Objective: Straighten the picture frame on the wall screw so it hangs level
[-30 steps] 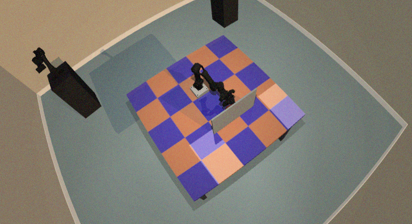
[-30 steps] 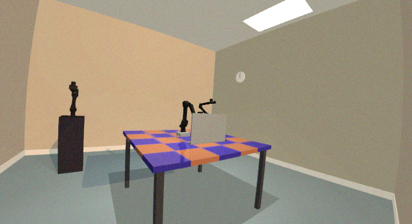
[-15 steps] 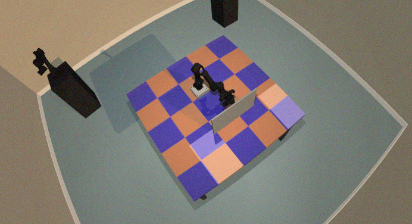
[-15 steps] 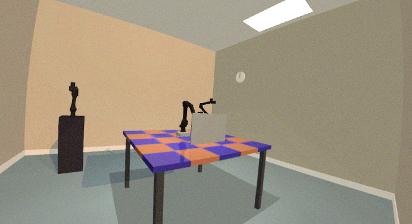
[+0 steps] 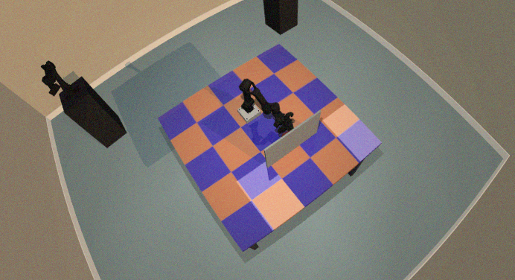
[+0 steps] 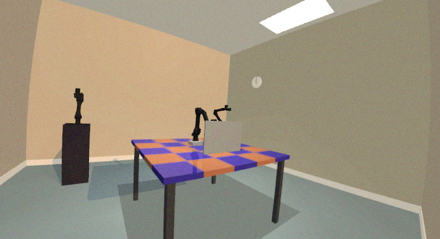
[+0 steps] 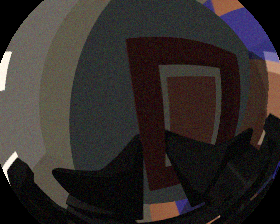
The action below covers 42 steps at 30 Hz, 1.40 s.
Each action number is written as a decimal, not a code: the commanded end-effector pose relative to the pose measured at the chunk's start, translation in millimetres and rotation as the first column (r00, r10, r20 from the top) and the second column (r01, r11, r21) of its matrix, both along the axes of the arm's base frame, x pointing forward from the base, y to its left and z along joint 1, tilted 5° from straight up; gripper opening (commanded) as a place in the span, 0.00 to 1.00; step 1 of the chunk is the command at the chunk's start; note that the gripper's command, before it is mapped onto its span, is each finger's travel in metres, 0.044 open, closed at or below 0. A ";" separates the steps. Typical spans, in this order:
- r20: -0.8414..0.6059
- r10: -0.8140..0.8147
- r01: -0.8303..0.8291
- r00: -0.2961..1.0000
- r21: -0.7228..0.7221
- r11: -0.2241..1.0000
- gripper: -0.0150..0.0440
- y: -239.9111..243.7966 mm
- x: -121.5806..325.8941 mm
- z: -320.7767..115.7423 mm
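Observation:
The picture frame (image 7: pixel 147 90) is dark red with a pale grey inner border and a brown-red centre. It shows in the wrist view against the dark face of the upright wall panel (image 7: pixel 103 95) (image 5: pixel 294 139) (image 6: pixel 222 137). My gripper (image 7: pixel 151 136) (image 5: pixel 285 130) is shut on the frame's left bar as the wrist view shows it, near that bar's lower end, one black finger on each side. The panel hides the gripper and frame in the exterior view. The screw and the notched strip are hidden. I cannot tell from these views whether the frame is level.
The panel stands on the blue and orange checkered table (image 5: pixel 316 183) (image 6: pixel 219 170), in front of the arm's pale base (image 5: pixel 249 113) (image 6: pixel 195 143). Dark pedestals (image 5: pixel 93 110) (image 5: pixel 280 13) (image 6: pixel 76 153) stand off the table; one carries another black arm (image 5: pixel 50 79) (image 6: pixel 78 105).

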<state>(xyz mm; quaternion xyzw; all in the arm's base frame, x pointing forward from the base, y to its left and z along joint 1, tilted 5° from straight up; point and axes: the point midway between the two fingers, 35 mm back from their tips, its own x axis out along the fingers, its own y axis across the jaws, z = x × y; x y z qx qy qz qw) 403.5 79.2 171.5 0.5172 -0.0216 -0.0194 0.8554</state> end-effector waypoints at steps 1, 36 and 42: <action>0.009 0.006 -0.006 1.000 0.008 1.000 0.25 0.0 0.0 1.2; 0.009 0.003 -0.004 1.000 0.087 0.996 0.25 -1.6 0.0 -1.3; 0.011 0.003 -0.005 1.000 0.121 0.993 0.25 -1.4 -0.1 -0.5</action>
